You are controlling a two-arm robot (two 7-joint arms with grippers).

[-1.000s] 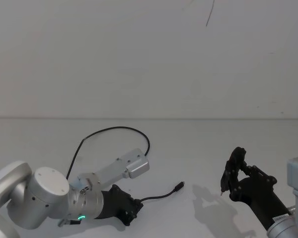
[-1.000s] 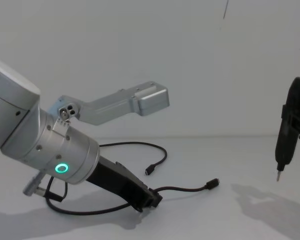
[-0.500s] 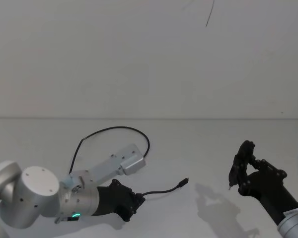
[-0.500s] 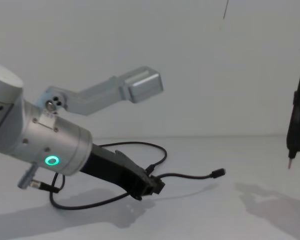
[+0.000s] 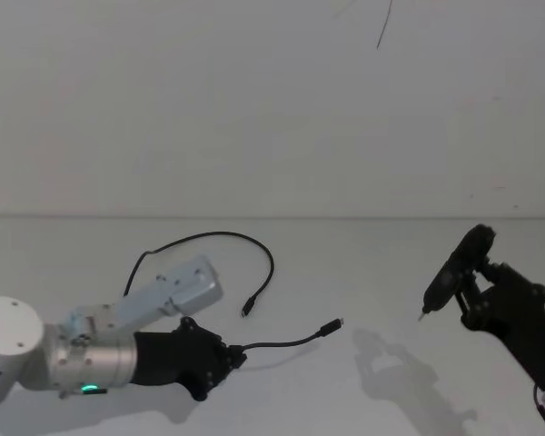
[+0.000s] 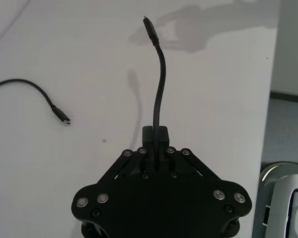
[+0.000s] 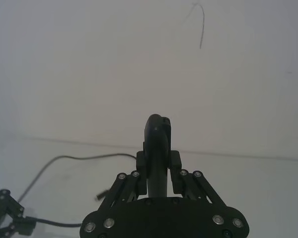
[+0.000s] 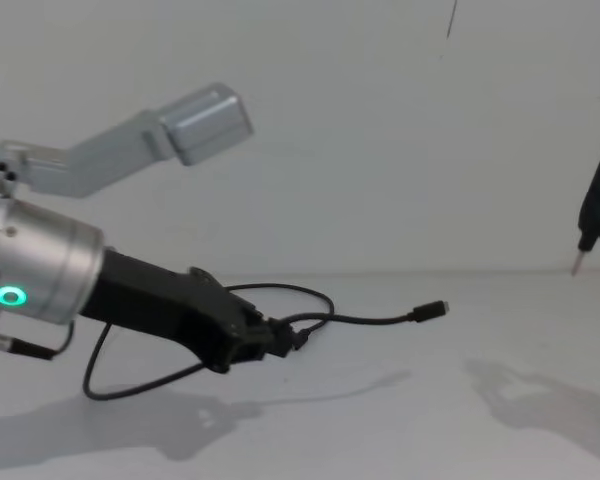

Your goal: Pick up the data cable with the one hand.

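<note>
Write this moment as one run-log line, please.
left claw: shut on data cable | cable: plug end airborne | right claw: aside, shut on pointed tool

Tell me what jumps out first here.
The left gripper, low on the robot's left with a green ring light on its silver wrist, is shut on the data cable. The cable's short free end juts out toward the middle, its plug in the air over its shadow on the table. On the right, the right gripper holds a dark pointed tool raised above the table.
</note>
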